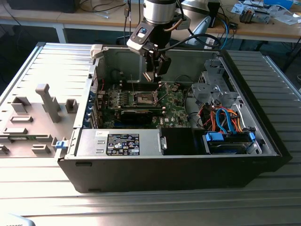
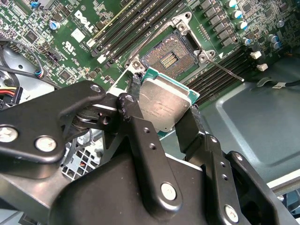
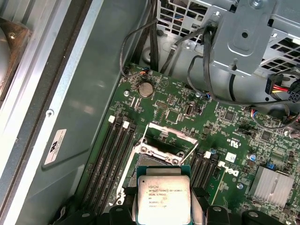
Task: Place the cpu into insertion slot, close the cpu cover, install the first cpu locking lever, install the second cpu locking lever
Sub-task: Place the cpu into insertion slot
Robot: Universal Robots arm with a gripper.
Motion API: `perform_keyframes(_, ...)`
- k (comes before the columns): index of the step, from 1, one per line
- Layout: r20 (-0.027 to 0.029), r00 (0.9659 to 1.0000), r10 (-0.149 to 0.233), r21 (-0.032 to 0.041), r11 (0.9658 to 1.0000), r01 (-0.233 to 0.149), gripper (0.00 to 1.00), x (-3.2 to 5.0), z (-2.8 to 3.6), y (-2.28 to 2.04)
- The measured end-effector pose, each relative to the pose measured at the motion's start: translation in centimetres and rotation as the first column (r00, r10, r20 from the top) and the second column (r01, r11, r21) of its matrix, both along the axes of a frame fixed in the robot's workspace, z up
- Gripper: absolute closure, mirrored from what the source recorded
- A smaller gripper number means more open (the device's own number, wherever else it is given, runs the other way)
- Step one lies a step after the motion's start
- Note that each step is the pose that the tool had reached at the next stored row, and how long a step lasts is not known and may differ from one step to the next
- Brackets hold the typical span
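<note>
Gripping the cpu [image 2: 161, 105] by two opposite edges, my claw [image 2: 165, 95] hangs above the board [image 2: 61, 47] inside the open case [image 1: 188, 155]. The slot [image 2: 168, 58] lies bare near the cpu, apart from it, with its cover [image 3: 169, 133] tilted up.

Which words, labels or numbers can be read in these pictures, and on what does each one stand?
cpu, in the gripper: lines of print on its top, too small to read surely.
board: a white logo; tiny part marks, too small.
black label on the silver box: too small.
white sticker on the case wall: blurred.
</note>
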State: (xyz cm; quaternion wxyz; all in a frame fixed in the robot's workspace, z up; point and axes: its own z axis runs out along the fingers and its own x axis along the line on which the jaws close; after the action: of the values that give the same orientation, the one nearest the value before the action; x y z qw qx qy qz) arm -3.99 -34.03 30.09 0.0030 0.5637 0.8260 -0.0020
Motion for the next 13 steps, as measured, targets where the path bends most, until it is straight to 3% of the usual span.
perform_keyframes(13, 0.0, 1.0, -0.009, -0.0001, 1.0, 0.009, 0.46, 0.0, -0.01, 0.0)
